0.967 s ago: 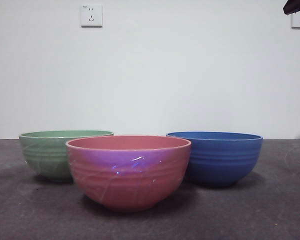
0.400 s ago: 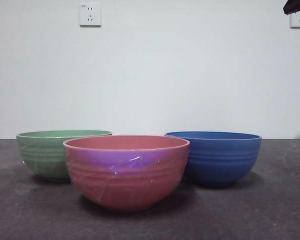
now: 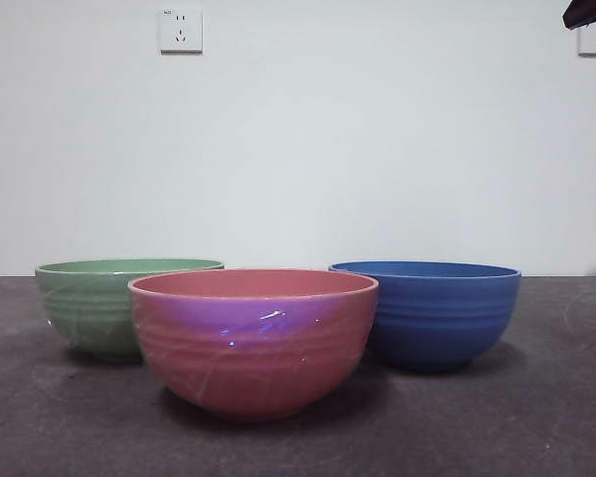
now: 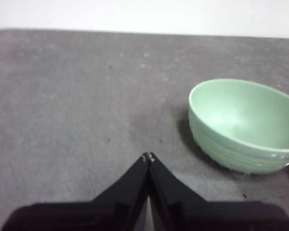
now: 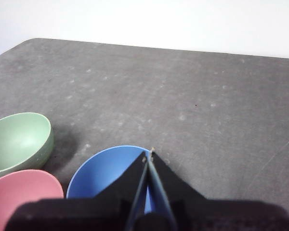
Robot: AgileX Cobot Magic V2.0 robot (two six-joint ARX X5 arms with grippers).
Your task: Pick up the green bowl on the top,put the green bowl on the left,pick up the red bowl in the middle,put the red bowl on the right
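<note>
Three bowls stand upright on the dark grey table (image 3: 556,417) in front of me, none stacked. The green bowl (image 3: 94,306) is on the left side in the front view, set a little farther back. The red bowl (image 3: 253,340) stands nearest the front camera, in the middle, and its rim overlaps the green bowl's right edge in that view; whether the two touch, I cannot tell. The blue bowl (image 3: 432,313) is on the right, farther back than the red one and just beside it.

My left gripper (image 4: 148,157) is above bare table with its two black jaws pressed together, tips meeting, holding nothing. The green bowl (image 4: 243,125) sits off to one side of it, apart from my fingertips.

My right gripper (image 5: 148,154) has its jaws closed to a thin line as well, empty, and it hangs high up, short of the blue bowl (image 5: 103,173) and to its right. From that wrist I also see the green bowl (image 5: 19,139) and part of the red bowl (image 5: 24,195), close together beside the blue one.

On the white wall behind, a socket (image 3: 181,31) sits high up.
</note>
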